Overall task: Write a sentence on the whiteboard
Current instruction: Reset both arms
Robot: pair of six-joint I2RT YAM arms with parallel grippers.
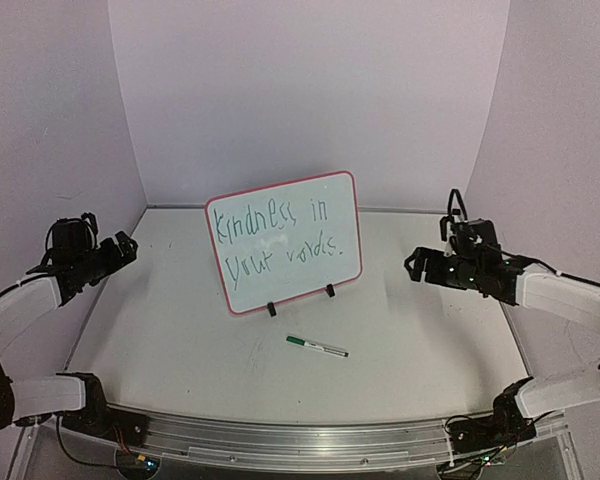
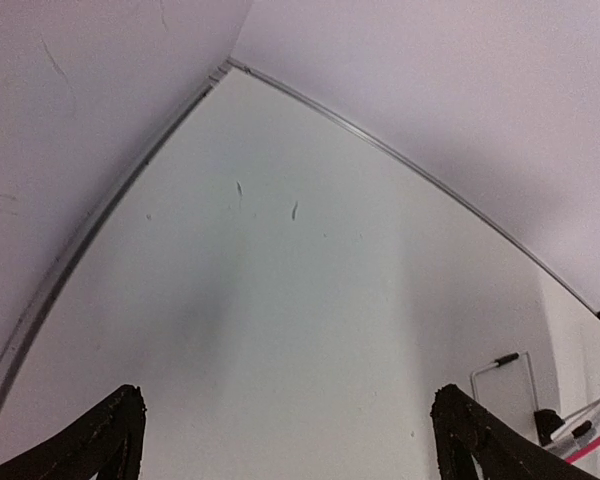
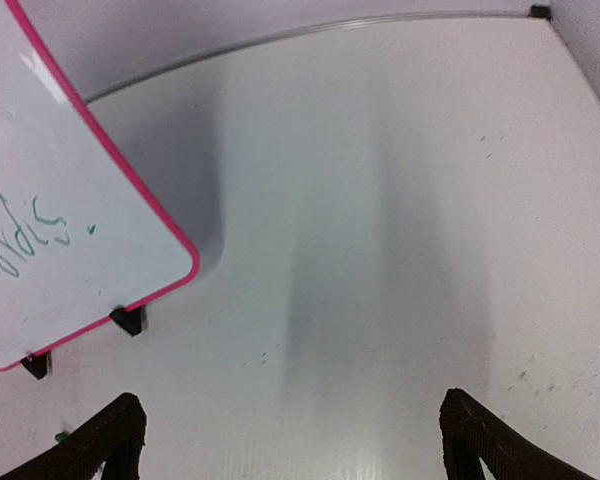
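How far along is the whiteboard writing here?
Looks done: the sentence, two green rows ending in a full stop, is on the whiteboard. The marker lies on the table in front of it. In hand: nothing; the left gripper and right gripper are open, clear of the board. Left: apparently nothing.

Soft, even light with a lilac cast fills every view. Ahead of the right gripper [image 3: 290, 415] a pale grey shadow band runs up the table [image 3: 430, 200]; to its left a denser shadow hugs the edge of the whiteboard [image 3: 70, 150]. Ahead of the left gripper [image 2: 285, 415] lies a fainter smudge. Both wrist views bow the table's far edge and blur their dark fingertips [image 3: 110, 440]; the top view is grainy.
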